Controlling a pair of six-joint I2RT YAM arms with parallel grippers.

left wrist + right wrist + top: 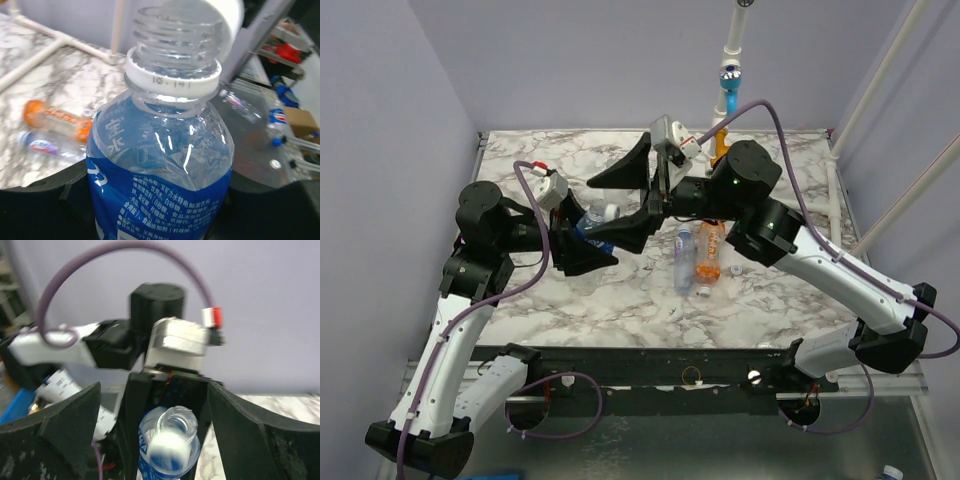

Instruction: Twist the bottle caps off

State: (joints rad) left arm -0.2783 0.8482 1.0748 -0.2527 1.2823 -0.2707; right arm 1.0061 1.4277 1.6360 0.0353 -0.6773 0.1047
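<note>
Gripping the blue-labelled bottle (160,165) by its body, the left gripper (157,210) is closed on it, and the bottle is held tilted above the marble table (570,310), neck toward the right arm. The neck threads are bared, with a white ring (172,80) seated under them. The white cap (222,12) is seen off the mouth, tilted, just beside the rim; whether it touches the rim cannot be told. The right gripper (154,386) is spread wide, one finger to each side of the bottle's mouth, with nothing held. The orange bottle (710,252) and slim bottle (683,258) are laid side by side on the table, right of centre. A second cap (737,271) is seen on the table near the orange bottle.
</note>
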